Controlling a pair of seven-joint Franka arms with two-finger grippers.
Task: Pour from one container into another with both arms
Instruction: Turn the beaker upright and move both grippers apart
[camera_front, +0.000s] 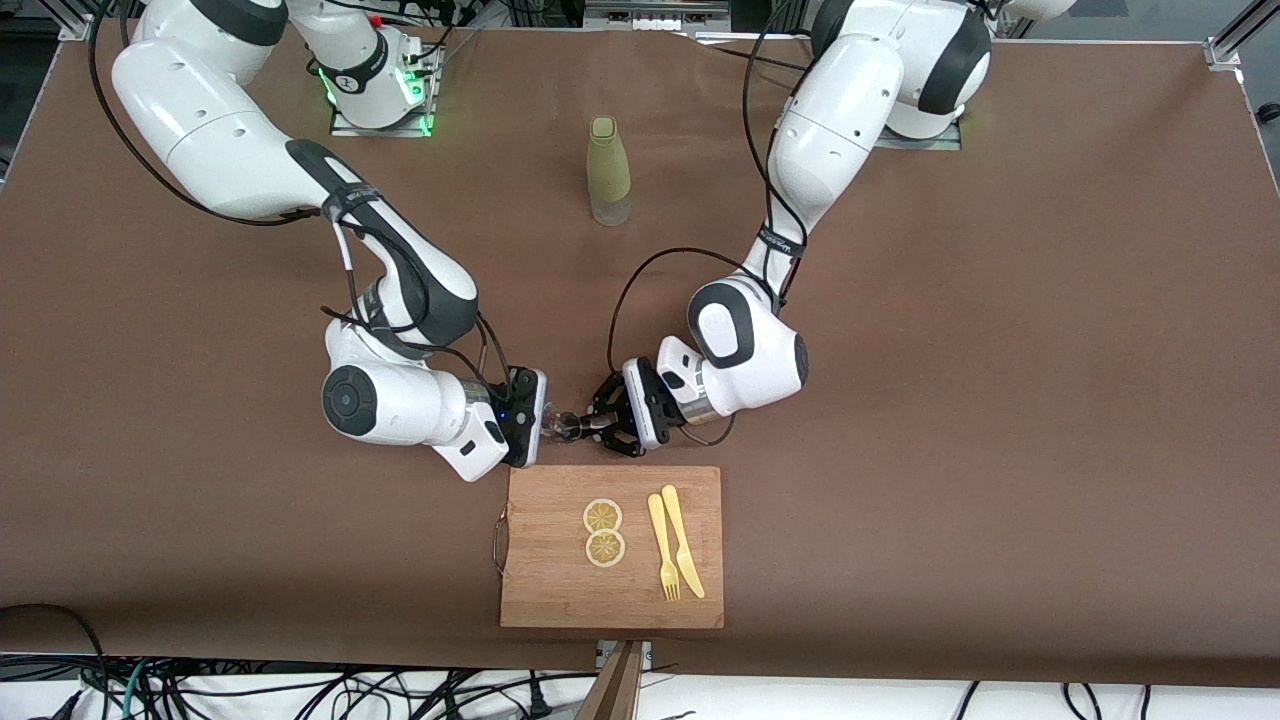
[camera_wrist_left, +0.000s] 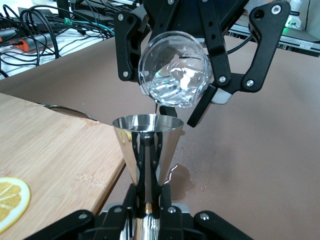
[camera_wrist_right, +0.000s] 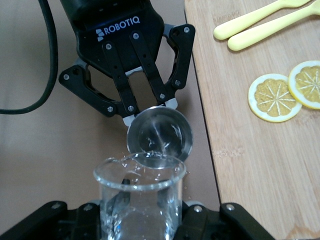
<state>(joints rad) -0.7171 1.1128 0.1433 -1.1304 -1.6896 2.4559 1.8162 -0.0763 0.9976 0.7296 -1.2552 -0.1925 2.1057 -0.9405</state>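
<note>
My left gripper (camera_wrist_left: 148, 200) is shut on the stem of a steel jigger (camera_wrist_left: 147, 145), which stands upright just above the brown table. My right gripper (camera_wrist_right: 145, 210) is shut on a clear glass beaker (camera_wrist_right: 140, 195) with some water in it. The beaker (camera_wrist_left: 175, 70) is tipped so that its mouth hangs over the jigger's rim. The two grippers meet nose to nose, right gripper (camera_front: 547, 420) and left gripper (camera_front: 588, 426), beside the cutting board's edge that lies farthest from the front camera. A small puddle (camera_wrist_left: 182, 175) lies on the table under the jigger.
A wooden cutting board (camera_front: 560, 590) lies nearer the front camera, carrying two lemon slices (camera_front: 603, 532), a yellow fork (camera_front: 660, 545) and a yellow knife (camera_front: 683, 540). A green bottle (camera_front: 608, 170) stands upright between the arms' bases.
</note>
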